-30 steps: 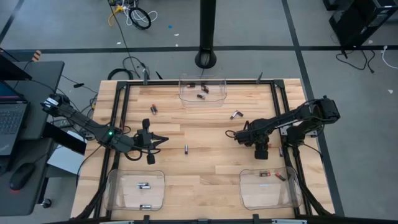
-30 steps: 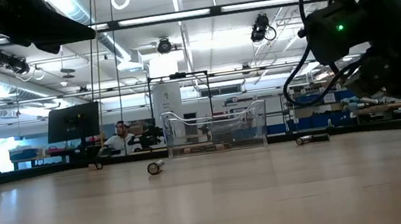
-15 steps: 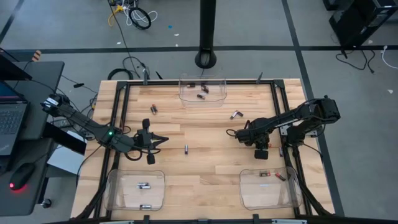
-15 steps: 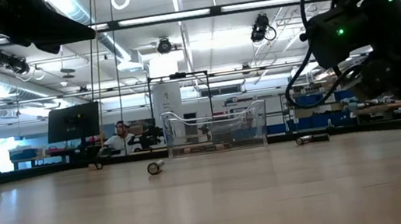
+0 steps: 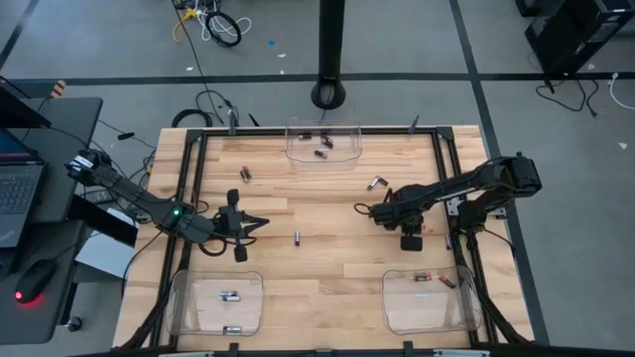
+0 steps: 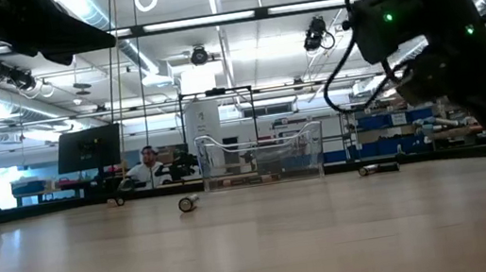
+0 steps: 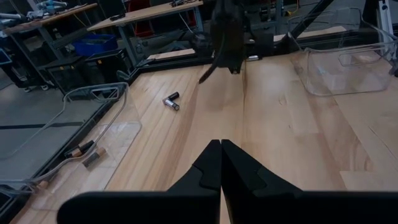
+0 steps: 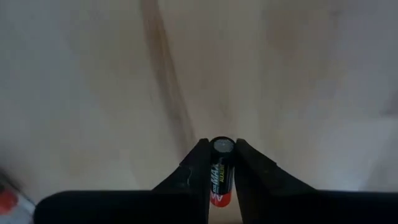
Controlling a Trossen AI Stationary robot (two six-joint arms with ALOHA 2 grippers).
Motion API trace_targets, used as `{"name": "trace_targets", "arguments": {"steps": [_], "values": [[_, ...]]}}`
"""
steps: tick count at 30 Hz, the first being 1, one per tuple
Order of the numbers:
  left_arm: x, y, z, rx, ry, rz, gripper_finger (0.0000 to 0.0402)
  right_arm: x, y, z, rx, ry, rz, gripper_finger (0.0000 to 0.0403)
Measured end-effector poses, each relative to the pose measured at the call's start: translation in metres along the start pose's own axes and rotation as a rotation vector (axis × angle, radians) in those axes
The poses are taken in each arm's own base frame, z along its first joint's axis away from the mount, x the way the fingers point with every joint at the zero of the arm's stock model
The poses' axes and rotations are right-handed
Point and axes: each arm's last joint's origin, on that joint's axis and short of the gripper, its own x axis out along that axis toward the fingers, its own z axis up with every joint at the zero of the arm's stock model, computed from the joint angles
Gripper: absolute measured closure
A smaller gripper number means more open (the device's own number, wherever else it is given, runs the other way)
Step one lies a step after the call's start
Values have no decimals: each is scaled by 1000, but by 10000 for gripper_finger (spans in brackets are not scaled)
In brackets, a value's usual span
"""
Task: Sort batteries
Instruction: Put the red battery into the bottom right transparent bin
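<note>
My right gripper [image 5: 377, 212] hangs over the right middle of the table, shut on a black battery with a red end [image 8: 219, 177]. Loose batteries lie on the wood at the far left [image 5: 246, 173], in the middle [image 5: 297, 236] and at the far right [image 5: 375, 182]. My left gripper [image 5: 260, 221] waits at the left middle, shut on nothing [image 7: 221, 152]. Other batteries lie in the clear far bin [image 5: 323, 147], the near left bin [image 5: 216, 302] and the near right bin [image 5: 427, 299]. My right gripper pinches the battery's round side [image 8: 214, 168] between its two fingers. The fingers come from above, pointing steeply down, and the battery lies along them. Its silvery end [image 8: 222, 147] sits at the fingertips and faces up. It seems clear of the table.
In the low view the far bin [image 6: 260, 157] stands at the back, with loose batteries in front of it [image 6: 188, 202] and to its right [image 6: 379, 168]. A black frame [image 5: 198, 149] runs around the table. A person sits far behind it [image 6: 147, 167].
My right gripper has risen a little and shifted toward the table's left edge. My left arm has kept still.
</note>
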Motion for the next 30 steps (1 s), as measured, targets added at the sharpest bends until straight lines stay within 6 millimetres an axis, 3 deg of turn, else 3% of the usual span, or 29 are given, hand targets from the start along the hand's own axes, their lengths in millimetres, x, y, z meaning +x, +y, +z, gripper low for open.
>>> {"name": "trace_targets", "arguments": {"steps": [5,10,14,18,23,30], "values": [[0,0,0,0,0,0,391,-34,0,4,-1,13,-62,347],[0,0,0,-4,-1,6,391,-83,10,11,21,-78,-46,347],[2,3,1,-15,-7,30,391,-123,35,13,29,-213,23,347],[5,8,1,-21,-1,45,391,-150,70,8,20,-354,122,347],[12,16,2,-40,1,2,391,-157,112,-5,43,-407,236,347],[17,24,4,-38,-8,-2,391,-137,157,-29,113,-333,269,347]]}}
